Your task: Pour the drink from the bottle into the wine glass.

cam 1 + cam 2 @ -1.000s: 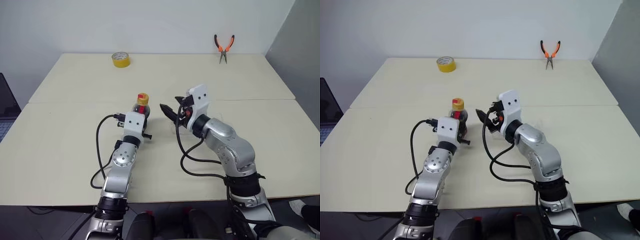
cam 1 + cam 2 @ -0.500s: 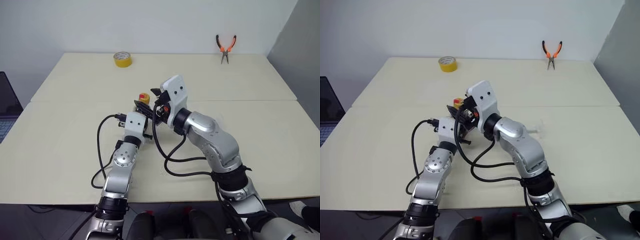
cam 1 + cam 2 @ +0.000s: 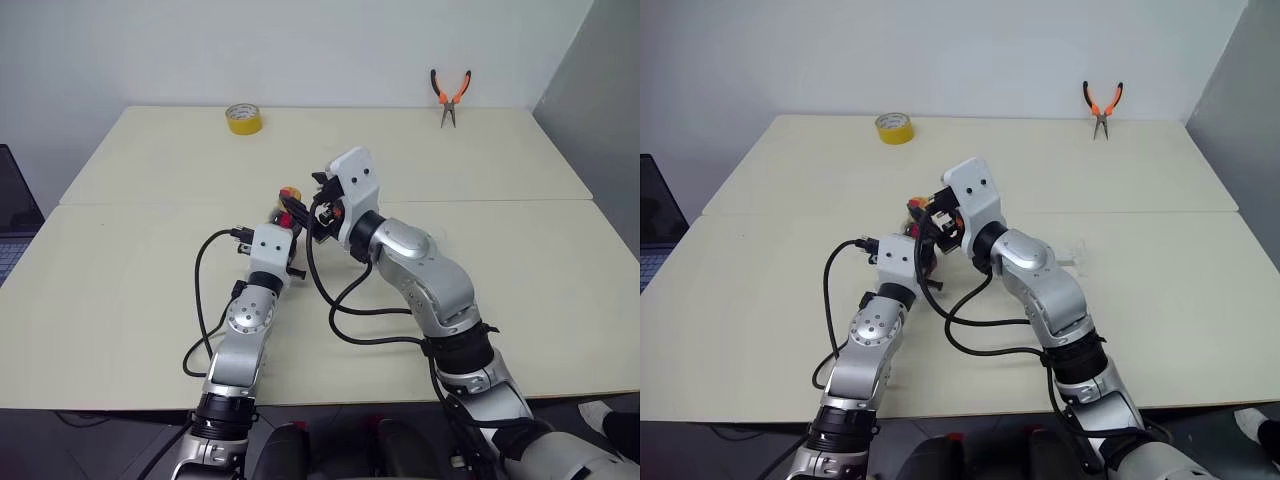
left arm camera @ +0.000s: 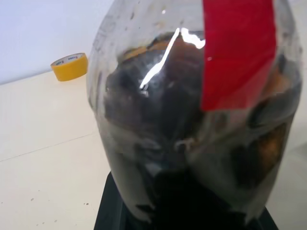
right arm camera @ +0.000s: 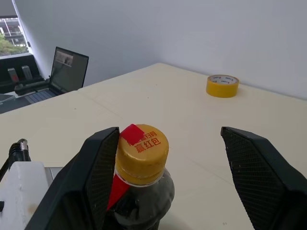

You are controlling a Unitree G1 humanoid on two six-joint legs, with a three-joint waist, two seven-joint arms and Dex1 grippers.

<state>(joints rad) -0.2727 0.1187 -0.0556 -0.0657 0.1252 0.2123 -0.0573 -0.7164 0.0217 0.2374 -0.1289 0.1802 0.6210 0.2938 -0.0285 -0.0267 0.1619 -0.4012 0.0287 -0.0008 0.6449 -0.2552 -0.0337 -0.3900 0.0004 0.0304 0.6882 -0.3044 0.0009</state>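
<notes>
**Yellow cap between spread fingers — an uneven grip could tip the bottle**

Yellow cap (image 5: 141, 152) sits low in the right wrist view, close against one finger (image 5: 98, 165) of the right end effector (image 3: 305, 212) while the other finger stands well off — spread wide, gripping nothing. Closing from here, I judge, would catch the cap on one side first and push or twist the bottle (image 3: 284, 212) in its holder. Just left of centre in the head views, the bottle stands with its dark drink (image 4: 192, 143), pinched low on the body by the left end effector (image 3: 280, 228), fingers pressed nearly together. A slack pinch would let the bottle turn with the cap and not open.

The wine glass (image 3: 1072, 256) lies faintly visible right of centre, partly behind the right arm; a swing back could knock it. Farther out — a yellow tape roll (image 3: 243, 118) at upper left of the tabletop (image 3: 140, 260), orange pliers (image 3: 449, 94) at upper right, a laptop (image 5: 69, 64) off the edge. None blocks the work.
</notes>
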